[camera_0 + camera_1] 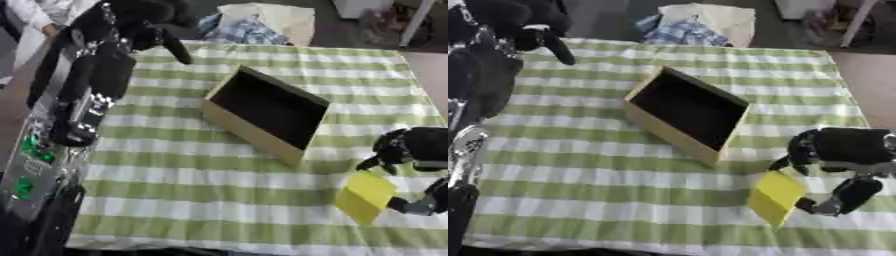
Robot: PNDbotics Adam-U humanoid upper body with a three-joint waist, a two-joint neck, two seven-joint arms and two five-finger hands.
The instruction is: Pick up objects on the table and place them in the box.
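We have the right robot hand [833,165] at the near right of the box [682,112], with its fingers and thumb curled onto a yellow block [776,198], which tilts up on edge off the green-striped cloth of the desk [605,180]. We judge that we are in the pick-up step: the block is pinched but sits low, near the cloth and well short of the box. The box lies open, with a dark inside and pale wooden walls, its near corner toward the block. Next, we think, we need to lift the block clear of the cloth, carry it up and to the left over the near wall of the box, and let go only once it hangs above the dark inside; the tilt of the block means an edge could catch that wall if we travel too low. Our left robot hand [540,37] hangs beyond the far left corner of the box, a straight dark finger pointing down toward the cloth, holding nothing.
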